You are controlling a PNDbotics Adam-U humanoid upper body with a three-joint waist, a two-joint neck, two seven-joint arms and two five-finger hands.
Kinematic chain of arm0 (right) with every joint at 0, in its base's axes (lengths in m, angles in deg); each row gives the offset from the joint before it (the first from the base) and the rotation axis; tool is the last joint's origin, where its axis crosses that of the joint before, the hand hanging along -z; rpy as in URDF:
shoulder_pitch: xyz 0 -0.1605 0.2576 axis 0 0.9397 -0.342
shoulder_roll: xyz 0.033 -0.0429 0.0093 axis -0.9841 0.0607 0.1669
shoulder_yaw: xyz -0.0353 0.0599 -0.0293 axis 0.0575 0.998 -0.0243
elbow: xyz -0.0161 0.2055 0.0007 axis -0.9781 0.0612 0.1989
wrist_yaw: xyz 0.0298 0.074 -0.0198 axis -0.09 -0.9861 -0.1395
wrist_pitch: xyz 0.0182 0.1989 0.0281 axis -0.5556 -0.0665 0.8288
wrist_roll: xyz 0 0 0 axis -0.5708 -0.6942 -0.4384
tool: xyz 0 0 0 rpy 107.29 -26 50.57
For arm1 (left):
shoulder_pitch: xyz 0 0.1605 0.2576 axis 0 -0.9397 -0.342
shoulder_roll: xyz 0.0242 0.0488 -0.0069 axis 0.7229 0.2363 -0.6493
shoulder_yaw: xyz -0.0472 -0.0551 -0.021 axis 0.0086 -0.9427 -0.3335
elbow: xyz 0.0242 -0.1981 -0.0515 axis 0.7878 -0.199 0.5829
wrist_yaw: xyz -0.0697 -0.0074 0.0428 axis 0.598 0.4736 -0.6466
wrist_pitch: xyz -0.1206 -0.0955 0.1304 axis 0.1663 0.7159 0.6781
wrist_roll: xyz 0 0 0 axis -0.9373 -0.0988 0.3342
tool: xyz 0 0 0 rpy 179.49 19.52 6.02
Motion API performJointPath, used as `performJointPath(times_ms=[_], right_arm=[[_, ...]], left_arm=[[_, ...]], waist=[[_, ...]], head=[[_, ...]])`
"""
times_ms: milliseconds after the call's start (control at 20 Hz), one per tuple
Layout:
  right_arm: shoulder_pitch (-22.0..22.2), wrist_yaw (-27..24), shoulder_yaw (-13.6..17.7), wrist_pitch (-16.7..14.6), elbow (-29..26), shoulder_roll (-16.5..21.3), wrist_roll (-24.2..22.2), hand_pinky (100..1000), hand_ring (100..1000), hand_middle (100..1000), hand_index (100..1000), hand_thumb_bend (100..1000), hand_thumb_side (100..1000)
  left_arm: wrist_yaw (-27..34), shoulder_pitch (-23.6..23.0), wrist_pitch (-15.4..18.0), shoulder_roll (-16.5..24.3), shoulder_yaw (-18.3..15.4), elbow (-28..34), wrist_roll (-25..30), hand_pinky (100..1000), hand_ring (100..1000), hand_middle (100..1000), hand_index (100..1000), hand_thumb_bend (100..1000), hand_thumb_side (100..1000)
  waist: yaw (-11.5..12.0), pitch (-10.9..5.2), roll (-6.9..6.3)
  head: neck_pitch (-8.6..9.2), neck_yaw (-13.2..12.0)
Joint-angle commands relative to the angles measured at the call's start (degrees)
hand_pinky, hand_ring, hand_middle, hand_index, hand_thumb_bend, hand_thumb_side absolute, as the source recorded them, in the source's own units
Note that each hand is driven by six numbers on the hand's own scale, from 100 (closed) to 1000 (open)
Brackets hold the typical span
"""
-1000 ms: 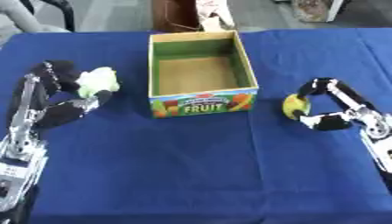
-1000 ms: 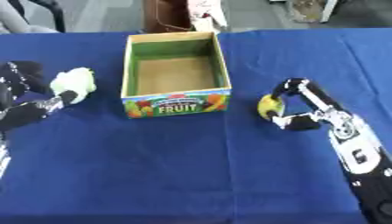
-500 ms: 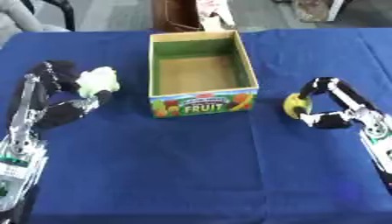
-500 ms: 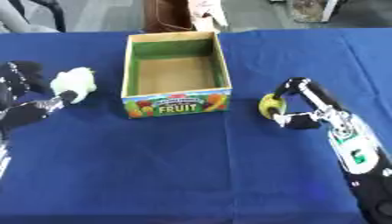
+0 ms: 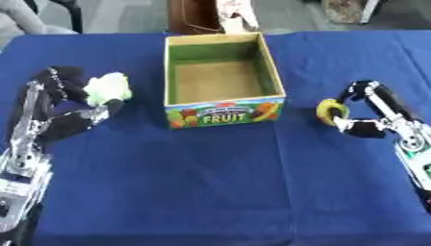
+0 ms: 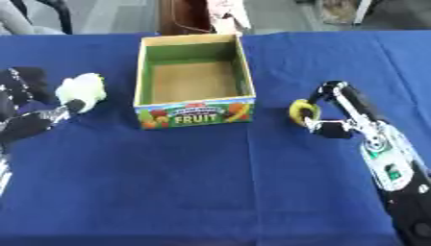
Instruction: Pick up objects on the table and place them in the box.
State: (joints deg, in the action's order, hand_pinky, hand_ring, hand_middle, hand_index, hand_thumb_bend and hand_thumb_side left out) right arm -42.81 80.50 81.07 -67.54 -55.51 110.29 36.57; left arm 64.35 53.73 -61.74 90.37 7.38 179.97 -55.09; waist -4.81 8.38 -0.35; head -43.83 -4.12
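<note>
One box [image 5: 221, 114] at centre. Your left hand [image 5: 63, 108], 9 o'clock, curls round one pale green object [image 5: 107, 88]. Your right hand [image 5: 366, 111], 3 o'clock, pinches one yellow object [image 5: 328, 109].

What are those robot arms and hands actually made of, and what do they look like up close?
Both hands are mostly black with silvery metal parts at the joints. The left hand sits on a broad forearm with a solid silvery-white panel and black parts. The right hand has black fingers with pale tips; its forearm is a black shell carrying a white panel with small green marks. No sleeves or loose cables show clearly.
</note>
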Motion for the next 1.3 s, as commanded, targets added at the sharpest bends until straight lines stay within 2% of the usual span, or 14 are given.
performJointPath(times_ms=[50,300,550,1000,1300], right_arm=[[-1.2,0.4,0.7,0.4,-0.5,1.0,2.4,702,709,532,327,100,100],[-1.4,-0.6,0.8,1.1,-0.9,1.2,6.0,687,692,514,300,100,100],[-3.2,-1.9,0.9,1.4,-2.4,1.8,6.7,691,694,516,301,100,100],[-10.2,-3.5,0.4,1.5,-3.5,3.1,6.0,700,694,522,301,100,100],[-15.9,-2.6,-0.8,0.4,-2.3,1.8,5.3,705,692,527,304,100,100]], left_arm=[[0.1,0.4,0.1,0.8,-0.2,0.6,0.1,538,494,506,647,807,100],[0.1,0.4,0.1,0.8,-0.2,0.6,0.1,538,494,506,646,807,100],[0.1,0.4,0.1,0.9,-0.2,0.7,0.2,538,494,506,647,807,100],[0.2,0.2,0.1,0.9,-0.1,0.7,0.3,538,494,506,647,807,100],[0.3,0.4,0.1,0.8,0.2,0.7,0.6,538,494,506,647,807,100]], waist=[[0.0,-0.66,0.04],[0.0,-0.71,0.02],[-0.1,-0.80,0.00],[-0.1,-1.15,-0.13],[0.4,-1.28,-0.33]], head=[[-0.29,0.1],[-0.29,0.0],[-0.29,-0.1],[-0.28,-0.2],[-0.09,0.2]])
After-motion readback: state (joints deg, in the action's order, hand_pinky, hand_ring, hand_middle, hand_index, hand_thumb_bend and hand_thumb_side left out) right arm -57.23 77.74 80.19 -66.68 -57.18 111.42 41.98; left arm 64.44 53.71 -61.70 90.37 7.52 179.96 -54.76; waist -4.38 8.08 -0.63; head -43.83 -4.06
